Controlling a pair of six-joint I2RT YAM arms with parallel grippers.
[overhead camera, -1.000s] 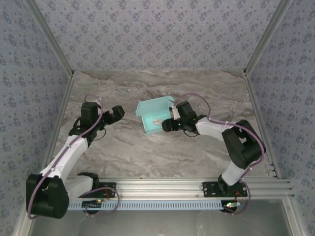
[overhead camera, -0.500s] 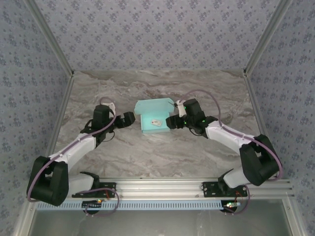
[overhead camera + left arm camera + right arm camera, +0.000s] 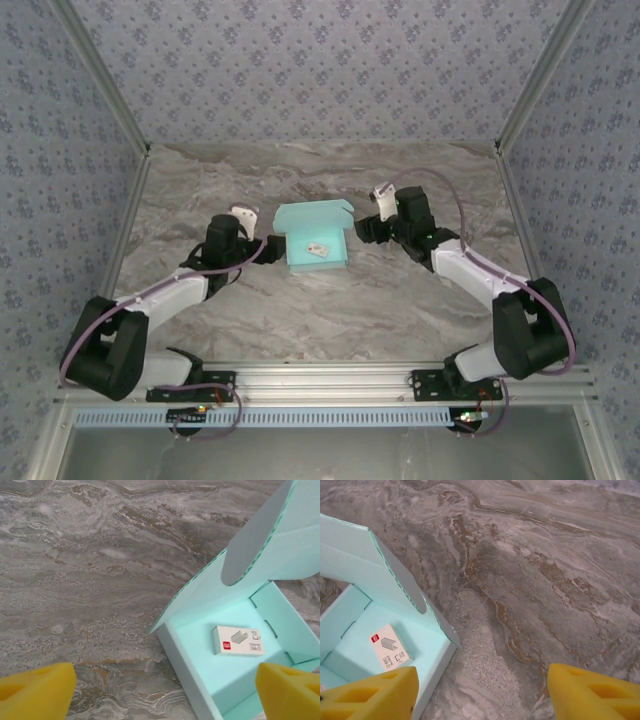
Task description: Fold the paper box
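paper box: mint, walls up, lid flap open | left gripper wide open, holding nothing | right gripper open too, empty

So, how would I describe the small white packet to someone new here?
In the middle of the marble table sits an open mint paper box. The packet lies flat on its floor: the only white thing there, with a red mark at one end.

White arms with black joints (purple cables), yellow fingertips.
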